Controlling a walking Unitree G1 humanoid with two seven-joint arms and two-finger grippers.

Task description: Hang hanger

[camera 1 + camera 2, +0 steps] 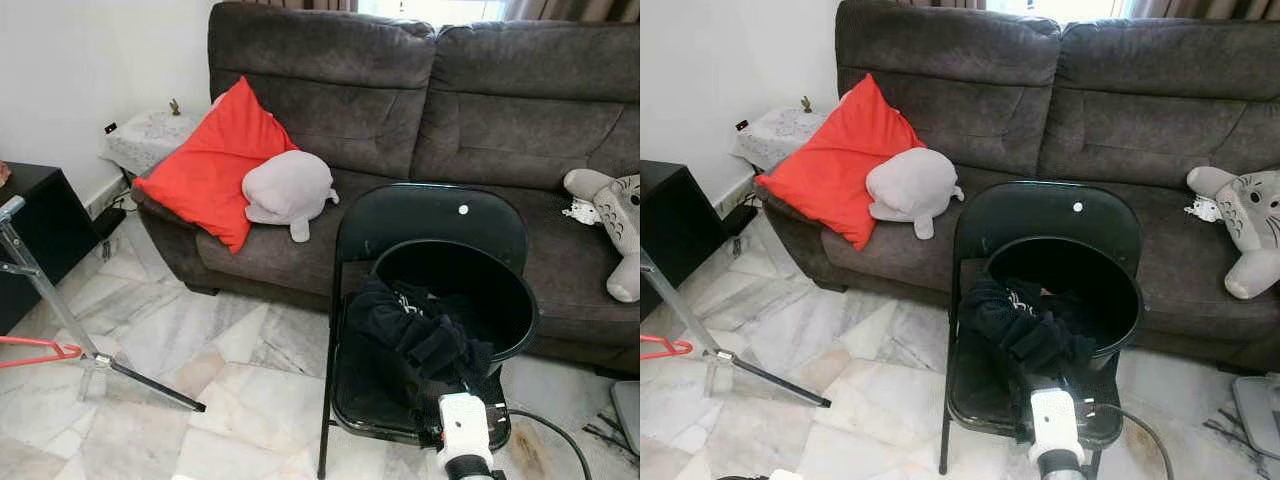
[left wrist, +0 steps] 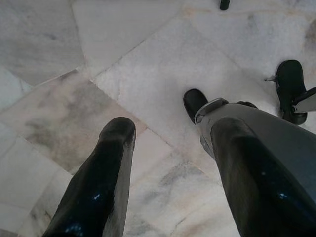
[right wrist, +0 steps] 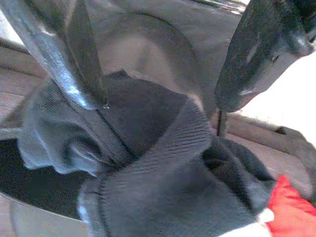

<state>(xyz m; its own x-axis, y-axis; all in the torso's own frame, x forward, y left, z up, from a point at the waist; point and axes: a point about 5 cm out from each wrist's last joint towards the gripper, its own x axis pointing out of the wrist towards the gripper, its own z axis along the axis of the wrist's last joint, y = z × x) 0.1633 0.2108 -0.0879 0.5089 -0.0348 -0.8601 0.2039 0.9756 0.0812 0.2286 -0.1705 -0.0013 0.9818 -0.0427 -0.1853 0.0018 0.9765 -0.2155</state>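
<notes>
Right wrist view: spread-fingered right end effector (image 3: 158,74) straddles dark clothes (image 3: 148,163); head view: red hanger (image 1: 40,352) far left

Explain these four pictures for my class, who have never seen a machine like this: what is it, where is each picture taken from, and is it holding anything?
This is a walking humanoid robot with two arms, each ending in a claw of two long black fingers. The two wide pictures come from the two eyes of a camera on its head, looking down at a living room. There a black folding chair stands before a dark sofa and carries a black tub with dark clothes spilling over its rim. A red hanger hangs at the left on a metal rack.

The other two pictures come from cameras on the wrists. The right claw reaches over the dark clothes, fingers spread apart, one on each side of a fold, not closed on it. The left claw hangs open over the marble floor, holding nothing.
</notes>
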